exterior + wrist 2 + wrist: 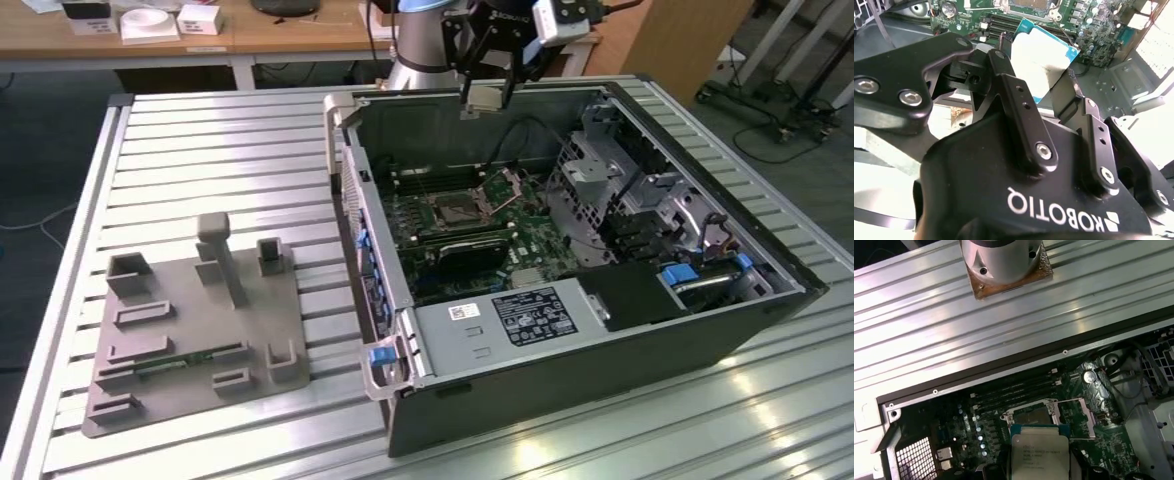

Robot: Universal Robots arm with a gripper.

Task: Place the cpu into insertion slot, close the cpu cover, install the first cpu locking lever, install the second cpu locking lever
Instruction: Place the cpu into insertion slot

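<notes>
My gripper [489,94] hangs over the far wall of the open computer case [694,330], shut on the cpu [483,100], a small flat silver chip. In the first wrist view the cpu [1040,452] shows its grey metal top and green rim, well above the board. The insertion slot [1030,416] lies beyond it, a dark square with a silver rim, uncovered. The cpu cover [1077,416] stands swung open beside the slot. In the exterior view the insertion slot [458,211] sits mid-board with the cpu cover [513,184] raised next to it. In the second wrist view both black fingers [1004,47] clamp the cpu [1046,55].
A grey fixture plate [200,320] with upright blocks rests on the slatted aluminium table [214,150] at the exterior view's left. A silver-grey box with a white label [534,315] sits at the case's near end. Drive cages [627,190] and cables crowd the right side. The arm's base [1004,260] stands behind the case.
</notes>
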